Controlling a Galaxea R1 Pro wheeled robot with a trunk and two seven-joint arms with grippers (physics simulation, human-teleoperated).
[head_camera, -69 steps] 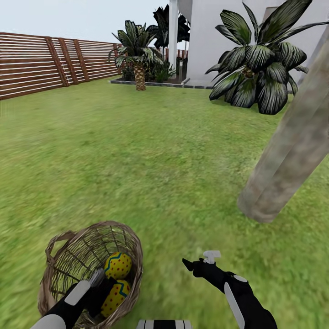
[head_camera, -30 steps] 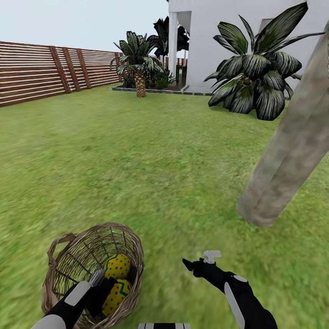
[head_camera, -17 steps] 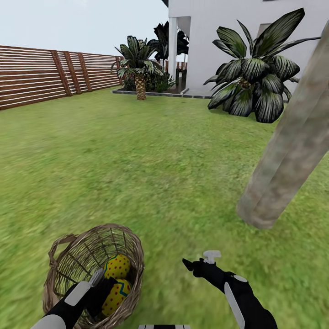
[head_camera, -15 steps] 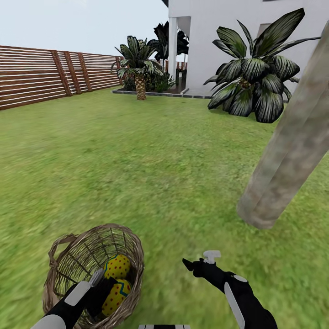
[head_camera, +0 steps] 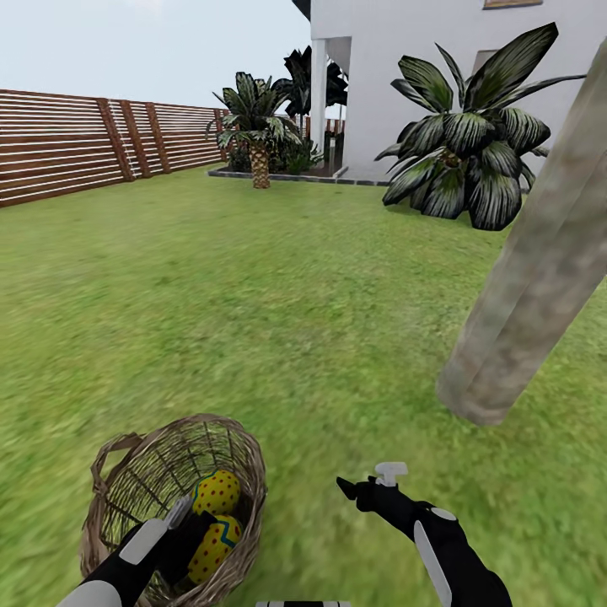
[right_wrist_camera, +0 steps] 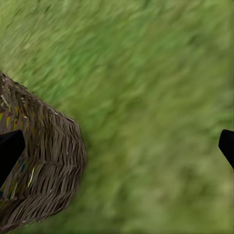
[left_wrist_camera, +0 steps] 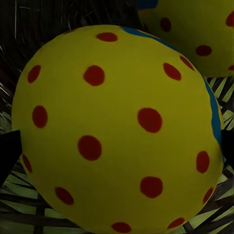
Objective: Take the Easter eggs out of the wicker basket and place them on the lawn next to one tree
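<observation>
The wicker basket [head_camera: 169, 426] sits on the lawn [head_camera: 253, 295] at the lower left of the head view. Two Easter eggs show inside it, one [head_camera: 217, 491] above the other [head_camera: 212, 538]. My left gripper [head_camera: 192, 523] reaches into the basket. In the left wrist view it [left_wrist_camera: 117, 151] is open, its fingertips on either side of a yellow red-dotted egg [left_wrist_camera: 117, 126], with a second egg [left_wrist_camera: 195, 34] behind. My right gripper [head_camera: 364, 476] hangs open and empty over the grass, right of the basket [right_wrist_camera: 44, 180]. The tree trunk [head_camera: 531, 278] rises from the lawn at the right.
A brown slatted fence [head_camera: 67, 147] runs along the far left. A white house [head_camera: 379, 67] stands at the back, with a broad-leaved dark plant [head_camera: 472, 152] before it and a small palm [head_camera: 253, 118] beside it. Open grass lies between basket and trunk.
The head camera has tilted up a little, so the whole picture has slid down. Both arms, the basket and the eggs keep their places.
</observation>
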